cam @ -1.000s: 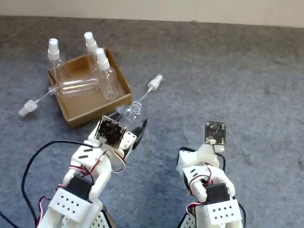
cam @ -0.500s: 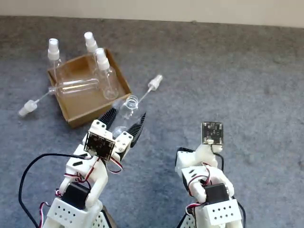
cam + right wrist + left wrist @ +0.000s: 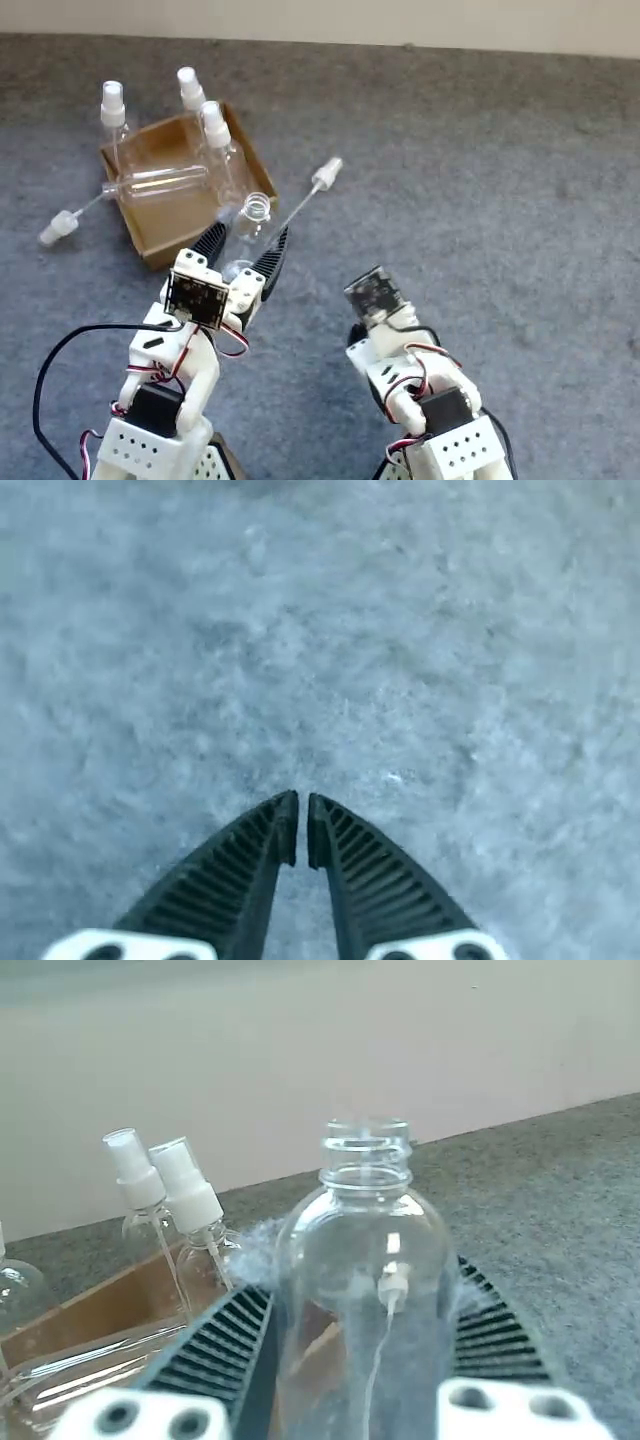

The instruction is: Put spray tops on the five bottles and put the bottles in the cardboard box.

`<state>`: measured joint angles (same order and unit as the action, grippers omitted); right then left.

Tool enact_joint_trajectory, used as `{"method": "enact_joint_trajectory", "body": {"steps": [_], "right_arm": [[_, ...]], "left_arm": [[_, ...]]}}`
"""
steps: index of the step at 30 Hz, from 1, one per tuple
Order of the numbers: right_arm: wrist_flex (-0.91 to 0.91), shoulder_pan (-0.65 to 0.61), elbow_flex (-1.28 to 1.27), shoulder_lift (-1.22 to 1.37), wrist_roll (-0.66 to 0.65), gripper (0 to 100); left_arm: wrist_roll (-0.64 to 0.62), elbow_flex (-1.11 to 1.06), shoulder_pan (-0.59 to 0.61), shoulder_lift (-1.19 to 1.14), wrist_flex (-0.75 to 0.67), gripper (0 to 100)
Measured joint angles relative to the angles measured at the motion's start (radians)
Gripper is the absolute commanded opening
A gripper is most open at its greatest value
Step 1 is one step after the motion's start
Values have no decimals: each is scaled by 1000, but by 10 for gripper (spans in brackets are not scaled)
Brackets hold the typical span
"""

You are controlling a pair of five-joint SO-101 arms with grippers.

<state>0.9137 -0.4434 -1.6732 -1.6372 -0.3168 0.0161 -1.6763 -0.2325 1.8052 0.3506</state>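
The left gripper (image 3: 243,247) is clamped on a clear bottle (image 3: 250,222) with an open neck, held upright just near and right of the cardboard box (image 3: 165,248). In the left wrist view the black fingers (image 3: 225,1345) press the bottle's sides and its base is cut off below the picture. From above, the right gripper's tips are hidden under its wrist camera (image 3: 371,292). In its own view the right gripper (image 3: 302,827) is closed on nothing, low over grey carpet (image 3: 480,170), which, seen from above, runs to a pale wall (image 3: 400,20) at the far edge.

The box holds a lying bottle (image 3: 155,183) and a capped bottle (image 3: 225,160) standing upright. Two more capped bottles (image 3: 113,110) stand at its far rim (inside or just beyond, I cannot tell). One loose spray top (image 3: 325,175) lies right of the box and another spray top (image 3: 55,228) lies to its left.
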Motion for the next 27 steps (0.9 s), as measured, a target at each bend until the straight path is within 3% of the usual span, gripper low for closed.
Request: {"method": "enact_joint_trajectory", "body": {"steps": [11,18,22,27], "right_arm": [[0,-5,0,0,-63,27],[0,107,15,0,-64,28],[6,129,84,0,-64,28],[153,135,285,106,-64,28]], "left_arm": [[0,0,0,0,0,88],[0,0,0,0,0,88],[0,0,0,0,0,88],[0,0,0,0,0,88]]}}
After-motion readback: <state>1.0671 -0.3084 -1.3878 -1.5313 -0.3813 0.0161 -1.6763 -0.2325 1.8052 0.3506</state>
